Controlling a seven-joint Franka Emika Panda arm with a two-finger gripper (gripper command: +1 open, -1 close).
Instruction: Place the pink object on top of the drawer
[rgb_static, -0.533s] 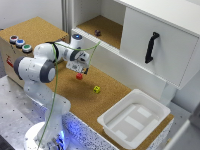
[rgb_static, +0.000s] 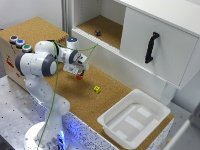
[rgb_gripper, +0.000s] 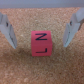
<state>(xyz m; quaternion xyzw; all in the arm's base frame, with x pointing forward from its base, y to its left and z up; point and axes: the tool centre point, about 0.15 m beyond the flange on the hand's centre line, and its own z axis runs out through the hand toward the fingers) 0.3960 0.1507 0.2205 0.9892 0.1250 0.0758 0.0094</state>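
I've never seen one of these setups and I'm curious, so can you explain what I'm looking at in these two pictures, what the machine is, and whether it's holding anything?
The machine is a white jointed robot arm with a two-fingered tool at its end. The wider picture comes from a camera off the arm that sees the whole scene. The close-up comes from a camera on the wrist, looking between the fingers. A cork-covered surface carries a small yellow cube and a white plastic tub. At the exterior view's left stands a light wooden drawer unit with round coloured buttons; behind is a large white cabinet with a black handle. Nothing is held: the tool is open, its fingers either side of a tiny pink block with dark markings, not touching it.
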